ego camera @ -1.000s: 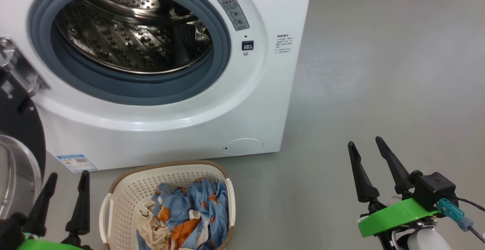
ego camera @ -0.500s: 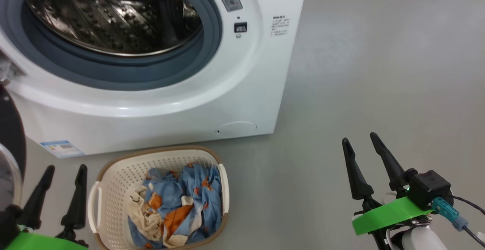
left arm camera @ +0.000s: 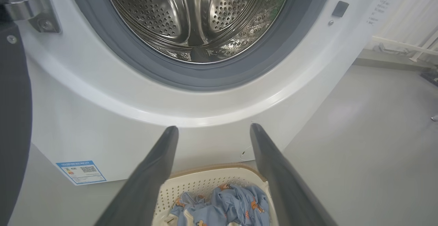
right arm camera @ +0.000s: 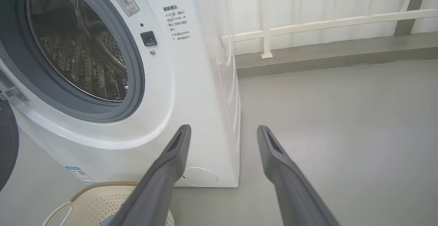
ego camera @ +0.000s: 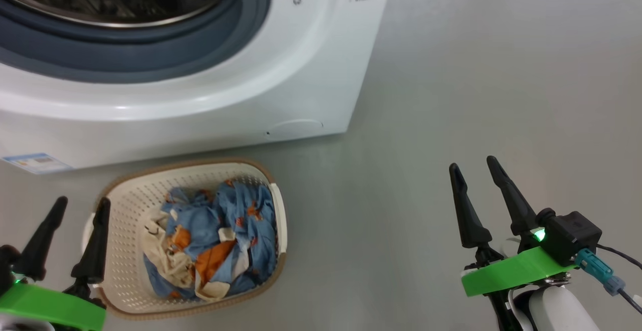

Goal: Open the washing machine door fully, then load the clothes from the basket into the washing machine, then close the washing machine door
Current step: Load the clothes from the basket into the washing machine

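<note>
The white washing machine (ego camera: 210, 85) stands with its grey gasket and steel drum (left arm camera: 195, 17) exposed. Its door is swung out to the left, a dark edge (left arm camera: 13, 116) beside the hinge. On the floor in front sits the cream basket (ego camera: 125, 200) holding the clothes (ego camera: 210, 235) of light blue, orange and cream fabric. My left gripper (ego camera: 80, 208) is open at the basket's left rim, empty; in the left wrist view its fingers (left arm camera: 157, 171) frame the basket (left arm camera: 205, 185). My right gripper (ego camera: 474, 168) is open and empty over bare floor to the right.
Grey floor (ego camera: 501, 70) spreads to the right of the machine. A small round white flap (ego camera: 296, 126) sits low on the machine front. A white railing and curtain (right arm camera: 308, 24) run along the far wall. A blue label (left arm camera: 80, 172) is stuck at the machine's lower left.
The head camera has tilted down: the machine has slid up the picture and the basket sits more central. Both grippers stay open in about the same places.
</note>
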